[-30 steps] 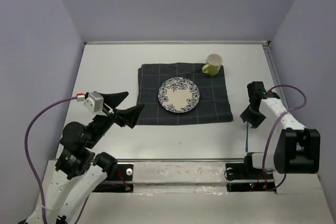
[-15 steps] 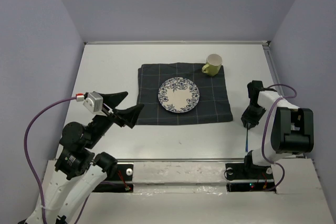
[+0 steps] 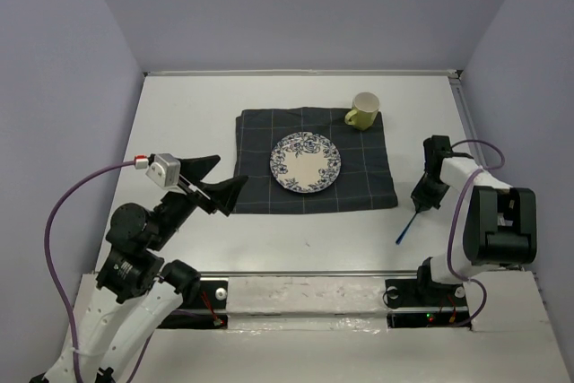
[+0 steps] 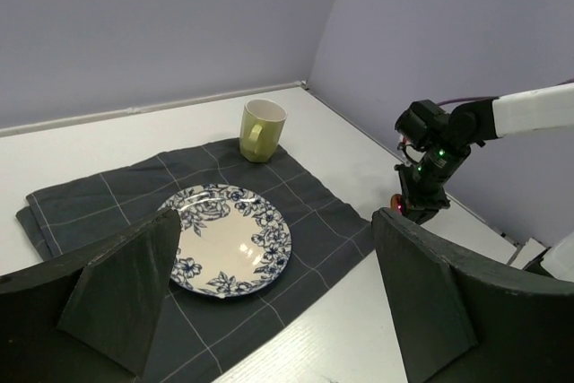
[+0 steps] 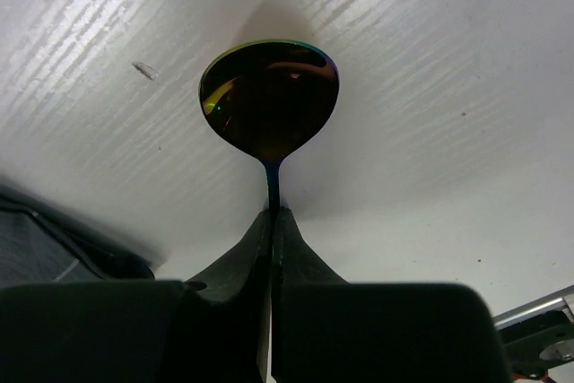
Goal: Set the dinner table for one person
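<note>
The white dinner table [image 3: 179, 114] bears a dark grey checked cloth [image 3: 260, 132] with a blue-flowered plate [image 3: 305, 162] on it and a yellow-green cup [image 3: 363, 110] at its far right corner. My right gripper [image 3: 421, 202] stands just right of the cloth, shut on a spoon [image 3: 405, 229] whose blue handle slants toward the near left. In the right wrist view the fingers [image 5: 271, 214] pinch the spoon's neck, with the dark iridescent bowl [image 5: 269, 96] close over the table. My left gripper [image 3: 229, 172] is open and empty above the cloth's near left corner.
Lilac walls close the table on the left, back and right. In the left wrist view the plate [image 4: 229, 239], cup [image 4: 261, 130] and cloth [image 4: 81, 204] lie ahead, and the right gripper [image 4: 421, 199] stands past the cloth's right edge.
The right gripper has turned and shifted slightly, and the spoon's blue handle has swung from pointing straight at the near edge to slanting near-left. The left arm has barely moved.
</note>
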Motion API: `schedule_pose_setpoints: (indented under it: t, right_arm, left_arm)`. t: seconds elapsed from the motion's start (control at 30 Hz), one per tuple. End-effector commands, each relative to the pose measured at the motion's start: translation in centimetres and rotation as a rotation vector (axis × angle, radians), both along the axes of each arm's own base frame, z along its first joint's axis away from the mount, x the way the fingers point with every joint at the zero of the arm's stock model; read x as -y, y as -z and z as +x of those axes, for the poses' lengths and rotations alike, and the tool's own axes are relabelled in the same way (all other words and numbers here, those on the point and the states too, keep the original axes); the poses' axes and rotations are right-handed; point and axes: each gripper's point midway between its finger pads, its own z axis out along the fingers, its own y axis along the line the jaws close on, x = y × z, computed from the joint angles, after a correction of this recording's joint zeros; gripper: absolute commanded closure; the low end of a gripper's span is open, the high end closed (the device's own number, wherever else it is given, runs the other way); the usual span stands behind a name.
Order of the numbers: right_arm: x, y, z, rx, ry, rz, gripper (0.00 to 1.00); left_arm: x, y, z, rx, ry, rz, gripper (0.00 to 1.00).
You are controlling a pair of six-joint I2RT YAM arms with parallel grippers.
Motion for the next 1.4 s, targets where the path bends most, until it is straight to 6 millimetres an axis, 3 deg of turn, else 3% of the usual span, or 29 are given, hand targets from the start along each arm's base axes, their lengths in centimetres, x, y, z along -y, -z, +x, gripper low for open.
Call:
schedule_pose_setpoints:
  t: [0.0,0.17,0.3,0.67,0.87,1.27,1.37]
  right_arm:
    - [0.8,-0.6,3.4,0.154,-0.021,-0.041,1.00]
    - [2.0,-5.9,5.1,0.294,-0.040,-0.116,1.00]
    - [0.5,-9.2,6.5,0.362,-0.099,-0.133,1.00]
    - [-11.4,-14.4,10.8,0.488,-0.441,-0.084,1.00]
    - [-15.5,-13.5,13.6,0.492,-0.560,-0.063,1.00]
    - [-17.8,-8.1,16.6,0.438,-0.668,-0.037,1.00]
    - [-18.1,-7.5,17.1,0.431,-0.682,-0.034,1.00]
  left_arm:
    - [-0.2,-1.8,0.1,0.046,-0.009,-0.011,0.01]
    - [0.0,-1.3,0.7,0.026,-0.011,-0.001,0.01]
    - [0.1,-0.8,1.1,0.010,-0.014,0.008,0.01]
    - [-0.1,0.3,2.4,-0.034,-0.058,0.026,0.01]
    - [-0.5,0.8,3.3,-0.055,-0.093,0.029,0.01]
    - [-0.7,2.2,4.8,-0.106,-0.126,0.051,0.01]
    - [-0.6,2.4,5.0,-0.114,-0.127,0.056,0.01]
